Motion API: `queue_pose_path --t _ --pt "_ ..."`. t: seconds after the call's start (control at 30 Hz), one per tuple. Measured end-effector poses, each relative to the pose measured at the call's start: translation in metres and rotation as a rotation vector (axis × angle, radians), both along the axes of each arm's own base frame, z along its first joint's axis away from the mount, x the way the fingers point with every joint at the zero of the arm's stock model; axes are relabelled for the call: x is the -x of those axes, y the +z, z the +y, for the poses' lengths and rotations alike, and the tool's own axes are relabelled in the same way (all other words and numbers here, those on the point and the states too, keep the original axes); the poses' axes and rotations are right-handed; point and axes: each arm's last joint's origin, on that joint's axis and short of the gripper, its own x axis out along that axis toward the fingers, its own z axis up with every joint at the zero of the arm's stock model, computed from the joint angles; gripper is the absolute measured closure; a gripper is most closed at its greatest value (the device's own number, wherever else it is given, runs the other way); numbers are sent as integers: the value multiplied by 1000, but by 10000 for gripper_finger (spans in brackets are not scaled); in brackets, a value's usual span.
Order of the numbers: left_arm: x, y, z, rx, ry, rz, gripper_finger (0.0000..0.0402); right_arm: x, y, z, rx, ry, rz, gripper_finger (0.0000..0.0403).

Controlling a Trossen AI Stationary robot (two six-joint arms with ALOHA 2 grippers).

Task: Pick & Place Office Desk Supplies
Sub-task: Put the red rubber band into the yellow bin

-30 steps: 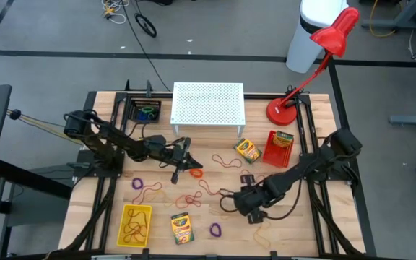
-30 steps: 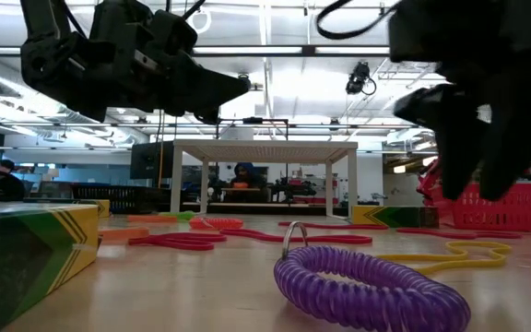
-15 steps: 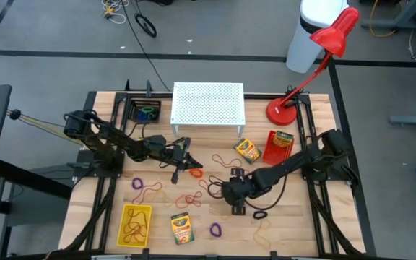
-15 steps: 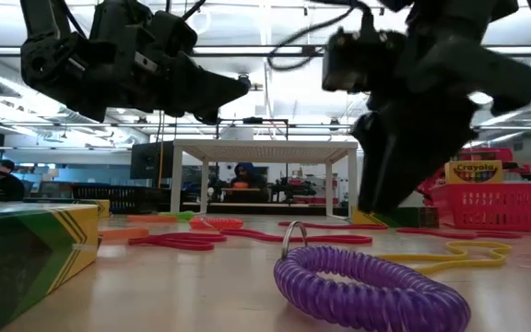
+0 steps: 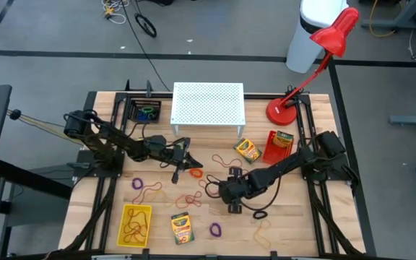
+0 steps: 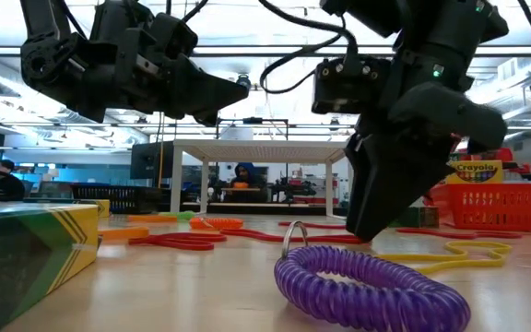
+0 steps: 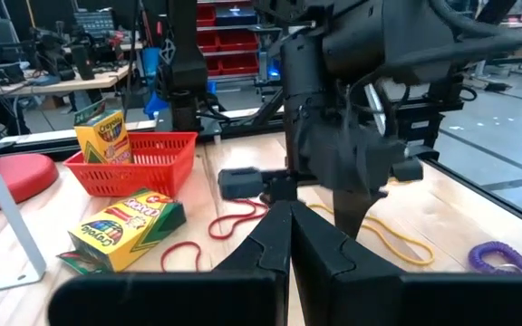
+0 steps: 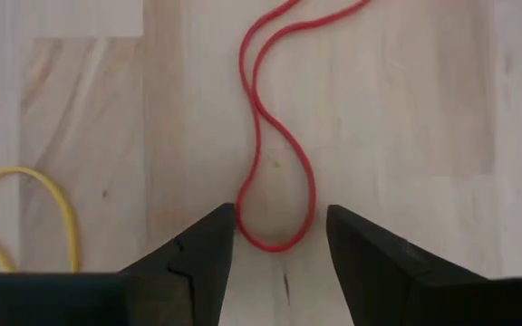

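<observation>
Fingers of the right gripper (image 8: 279, 237) stand spread just above the tabletop (image 8: 406, 109), straddling the closed end of a thin red rubber band (image 8: 275, 172) that lies flat on the wood near the middle of the work area. To do this pick well, the arm should probably drop straight down until the tips touch the wood, keep the band's end loop centred in the gap, and only then close, since so thin a band could slip under a tip that stops too high. A yellow rubber band (image 8: 25, 213) lies beside it and should stay outside the gap. The left gripper (image 5: 188, 165) hovers over the tabletop's left half, fingers pressed together, holding nothing that can be made out.
</observation>
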Motion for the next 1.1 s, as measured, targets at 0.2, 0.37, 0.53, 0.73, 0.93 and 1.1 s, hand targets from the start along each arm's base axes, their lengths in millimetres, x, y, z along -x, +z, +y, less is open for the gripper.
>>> queue_pose_path --t 0.2,0.37,0.53,0.73,0.93,1.1 --pt "0 1 0 7 0 -5 392 -2 -4 1 -10 5 -3 217" --pt "0 1 0 8 -2 -5 392 -2 -4 1 -19 -16 -1 235" --pt "0 1 0 14 18 -4 392 -2 -4 2 -22 -10 -2 310" --pt "0 -3 2 24 82 35 392 4 8 -3 47 -7 -5 395" --pt "0 -3 6 26 188 36 395 17 39 -12 179 -35 -41 393" --pt "-1 -3 4 155 174 54 379 22 64 -22 299 -43 -114 393"
